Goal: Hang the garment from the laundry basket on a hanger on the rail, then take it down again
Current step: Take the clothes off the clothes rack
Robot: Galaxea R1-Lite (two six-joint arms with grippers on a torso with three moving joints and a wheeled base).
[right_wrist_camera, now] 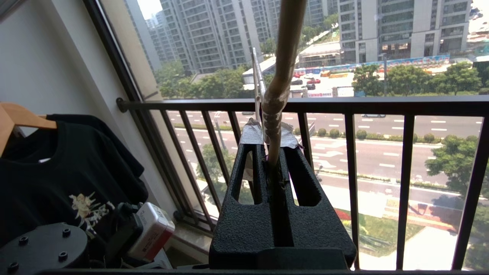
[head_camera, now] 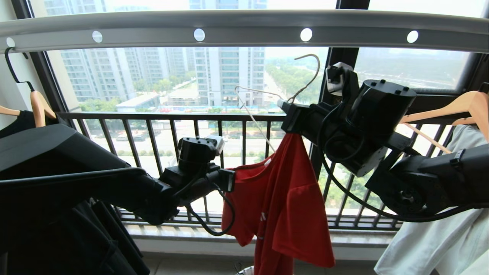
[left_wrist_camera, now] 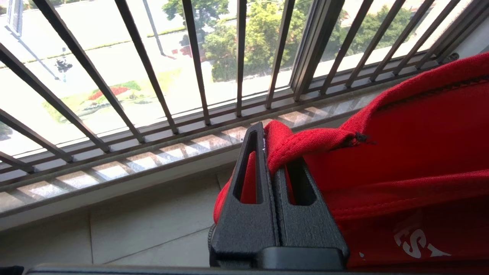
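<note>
The red garment (head_camera: pixel 282 198) hangs in mid-air before the window, partly draped on the thin wire hanger (head_camera: pixel 254 118). My right gripper (head_camera: pixel 284 107) is shut on the hanger's twisted neck (right_wrist_camera: pixel 276 110). Its hook (head_camera: pixel 310 72) points up and stays below the rail (head_camera: pixel 244 28), not touching it. My left gripper (head_camera: pixel 233 179) is shut on a folded edge of the garment (left_wrist_camera: pixel 401 152) and holds it out to the left. Red cloth bunches over my left gripper's (left_wrist_camera: pixel 268 151) tips. Only a pale sliver of the laundry basket (head_camera: pixel 244 272) shows under the shirt.
A black T-shirt (head_camera: pixel 23 122) on a wooden hanger (head_camera: pixel 38 107) hangs at the left of the rail. A white T-shirt (head_camera: pixel 431 236) on another wooden hanger (head_camera: pixel 464 105) hangs at the right. The black barred window railing (head_camera: pixel 172 116) and stone sill (left_wrist_camera: pixel 114 168) lie just behind.
</note>
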